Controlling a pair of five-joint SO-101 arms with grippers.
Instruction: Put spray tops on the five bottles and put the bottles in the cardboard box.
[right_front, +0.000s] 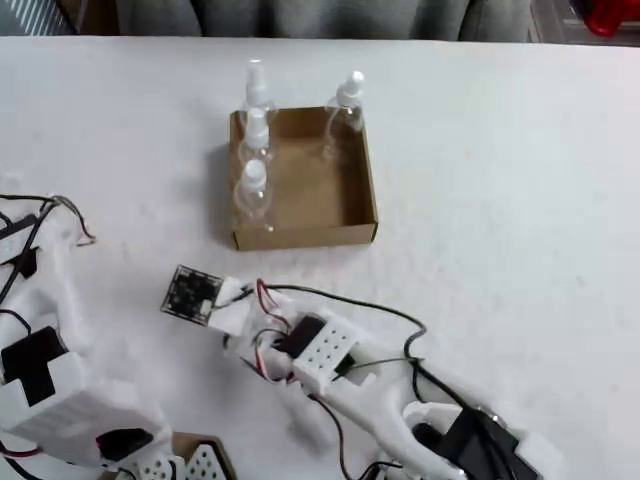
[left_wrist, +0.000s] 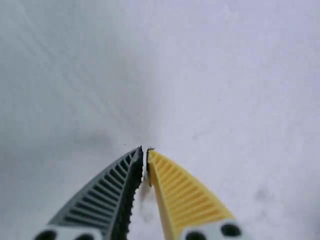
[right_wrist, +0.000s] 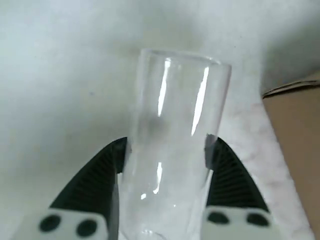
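My right gripper (right_wrist: 167, 145) is shut on a clear plastic bottle (right_wrist: 175, 100), its black fingers (right_wrist: 100, 175) pressing both sides; the bottle's neck end is hidden. A corner of the cardboard box (right_wrist: 295, 130) lies just beside it. From above, the right arm (right_front: 320, 350) stretches toward the box's near left corner. The cardboard box (right_front: 360, 225) holds several clear bottles with white spray tops: three along its left wall (right_front: 254, 190) and one at the far right corner (right_front: 347, 105). My left gripper (left_wrist: 146, 151) is shut with nothing in it, over bare white table.
The left arm (right_front: 50, 390) sits at the table's near left with loose cables (right_front: 60, 210) beside it. Wires (right_front: 340, 295) trail off the right arm. White table (right_front: 500, 200) spreads to the right of the box and behind it.
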